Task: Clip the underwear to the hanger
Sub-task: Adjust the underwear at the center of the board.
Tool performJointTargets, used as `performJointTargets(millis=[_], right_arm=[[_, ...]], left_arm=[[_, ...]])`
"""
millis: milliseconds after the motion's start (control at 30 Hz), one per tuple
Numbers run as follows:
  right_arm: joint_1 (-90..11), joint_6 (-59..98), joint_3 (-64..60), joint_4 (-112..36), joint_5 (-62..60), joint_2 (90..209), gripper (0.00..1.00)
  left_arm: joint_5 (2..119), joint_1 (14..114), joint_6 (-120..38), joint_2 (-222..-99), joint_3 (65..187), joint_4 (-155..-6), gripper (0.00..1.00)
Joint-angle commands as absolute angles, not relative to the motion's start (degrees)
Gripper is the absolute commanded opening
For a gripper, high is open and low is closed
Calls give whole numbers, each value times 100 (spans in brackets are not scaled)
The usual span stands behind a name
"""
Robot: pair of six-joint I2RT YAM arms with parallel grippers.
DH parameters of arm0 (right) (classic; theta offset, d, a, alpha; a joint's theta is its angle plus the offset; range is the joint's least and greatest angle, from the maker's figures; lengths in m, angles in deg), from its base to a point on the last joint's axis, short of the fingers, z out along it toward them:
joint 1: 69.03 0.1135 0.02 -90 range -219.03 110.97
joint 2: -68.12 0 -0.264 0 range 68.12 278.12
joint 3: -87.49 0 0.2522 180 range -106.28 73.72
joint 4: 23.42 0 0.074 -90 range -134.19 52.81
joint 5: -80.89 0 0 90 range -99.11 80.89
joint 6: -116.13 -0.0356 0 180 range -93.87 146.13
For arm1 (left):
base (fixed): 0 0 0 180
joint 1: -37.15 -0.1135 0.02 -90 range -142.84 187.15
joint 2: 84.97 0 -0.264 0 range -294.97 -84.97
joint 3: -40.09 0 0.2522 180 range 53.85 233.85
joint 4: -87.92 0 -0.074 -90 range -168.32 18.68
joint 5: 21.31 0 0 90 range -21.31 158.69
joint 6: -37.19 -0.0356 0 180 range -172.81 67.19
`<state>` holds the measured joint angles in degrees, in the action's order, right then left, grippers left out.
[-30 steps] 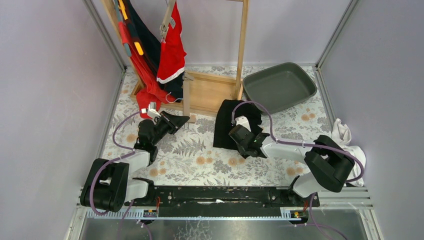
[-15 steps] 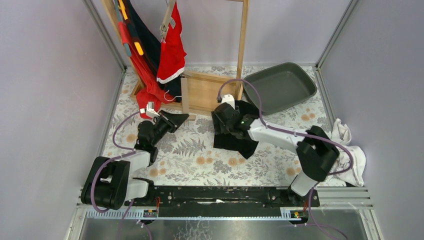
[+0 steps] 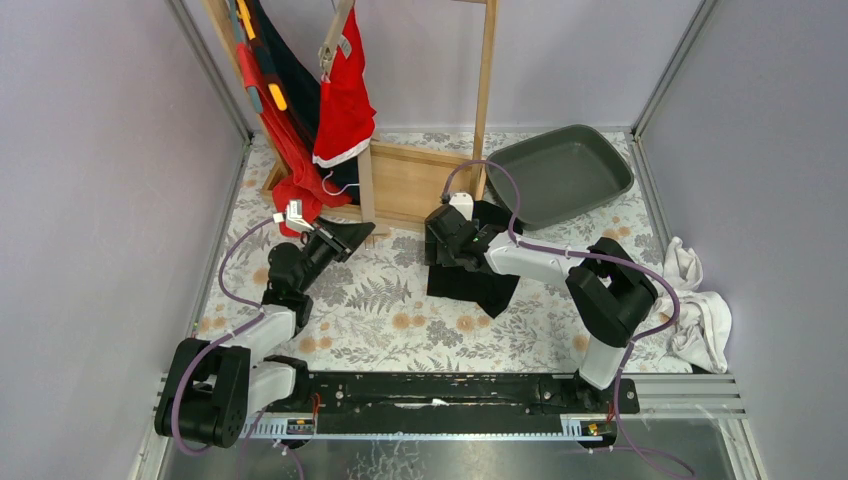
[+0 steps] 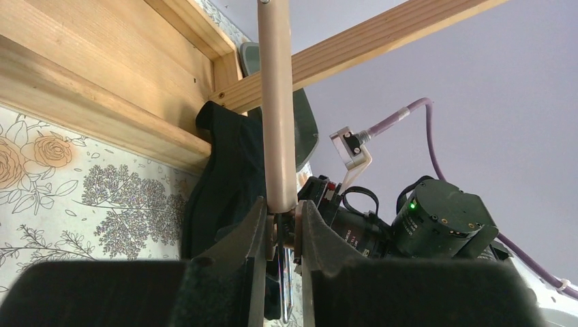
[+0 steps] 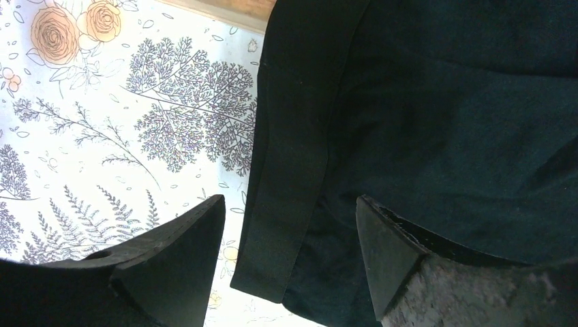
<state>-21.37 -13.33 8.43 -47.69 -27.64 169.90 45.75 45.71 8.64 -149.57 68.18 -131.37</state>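
From above, the left tool (image 3: pixel 362 231) reaches toward 2 o'clock and is pinched on the lower end of the hanger bar (image 3: pixel 366 190), which slants up past the wooden frame (image 3: pixel 420 182) toward a red garment (image 3: pixel 345 100) hanging at 11 o'clock. The black underwear (image 3: pixel 480 285) lies crumpled on the floral worktop (image 3: pixel 400 300) near the centre, at 7 o'clock from the grey tray (image 3: pixel 560 175), and the right tool (image 3: pixel 440 250) sits over its left part. A white cloth (image 3: pixel 700 310) lies at 4 o'clock. In the left wrist view, the left tool (image 4: pixel 281 208) has its fingers pressed against either side of the hanger bar (image 4: pixel 276 102), with the black underwear (image 4: pixel 228 177) behind it. In the right wrist view, the right tool (image 5: pixel 290 204) is spread wide, its fingers straddling the waistband edge of the black underwear (image 5: pixel 422 122); whether they touch the cloth cannot be told.
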Motion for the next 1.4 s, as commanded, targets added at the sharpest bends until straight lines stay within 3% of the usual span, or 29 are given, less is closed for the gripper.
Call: performJointTargets(millis=[0,533,733,867,1100,1233,1367], right_arm=[[-2218,-1714,685,-4900,-2852,17013,77],[-2315,-1919,973,-4704,-2982,17399,77],[-2315,-1946,840,-4538,-2799,17845,72],[-2315,-1927,806,-4446,-2684,18025,58],[-2320,-1876,898,-4274,-2657,18153,5],[-2315,-1803,1224,-3880,-2669,17882,0],[-2394,-1610,2334,-2415,-2405,16928,0]], left_arm=[[4566,4537,747,-14945,6923,-13372,0],[4538,4537,816,-15043,6829,-13562,0],[4454,4539,827,-15061,6848,-13626,0],[4367,4546,827,-15092,6852,-13652,0],[4358,4542,801,-15159,6835,-13647,0],[4364,4550,762,-15206,6826,-13642,0],[4328,4542,754,-15330,6765,-13768,0]])
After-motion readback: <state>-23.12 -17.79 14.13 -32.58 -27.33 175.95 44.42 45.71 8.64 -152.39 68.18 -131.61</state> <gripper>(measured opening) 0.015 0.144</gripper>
